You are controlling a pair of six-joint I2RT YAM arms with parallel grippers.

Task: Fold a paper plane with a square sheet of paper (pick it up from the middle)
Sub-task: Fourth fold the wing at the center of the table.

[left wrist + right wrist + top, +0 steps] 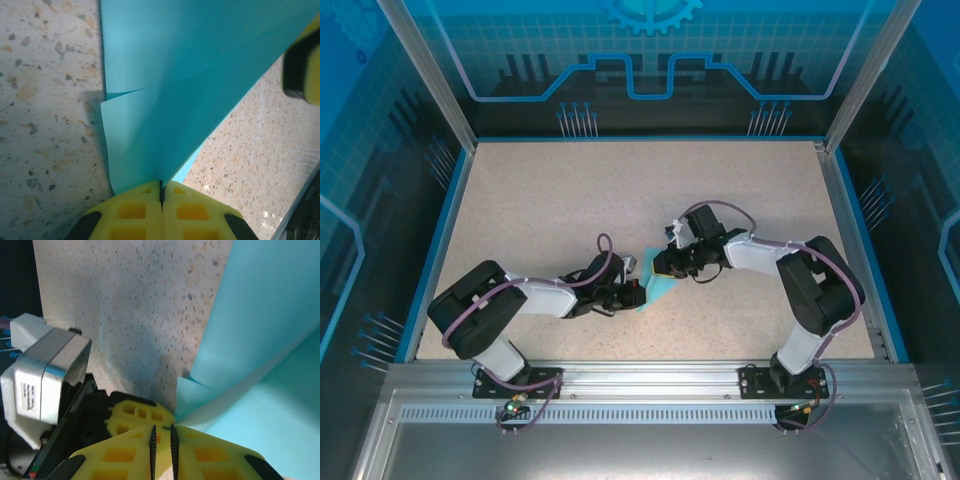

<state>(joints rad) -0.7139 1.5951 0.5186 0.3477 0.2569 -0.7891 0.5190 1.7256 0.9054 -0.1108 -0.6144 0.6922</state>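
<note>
At the centre of the top view, low on the table (pixel 570 200), the sheet of paper (pixel 657 291) lies partly folded between the two claws. The left gripper (pixel 635 293) is clamped on one end of it (in the left wrist view its yellow fingers (pixel 135 212) meet, with the turquoise running from them toward the upper right). The right gripper (pixel 666 266) sits at the sheet's upper right end. Its jaws stand a sliver apart, and I cannot tell whether they bite the paper. The sheet's long axis runs claw to claw, so the next crease probably falls to the right arm.
</note>
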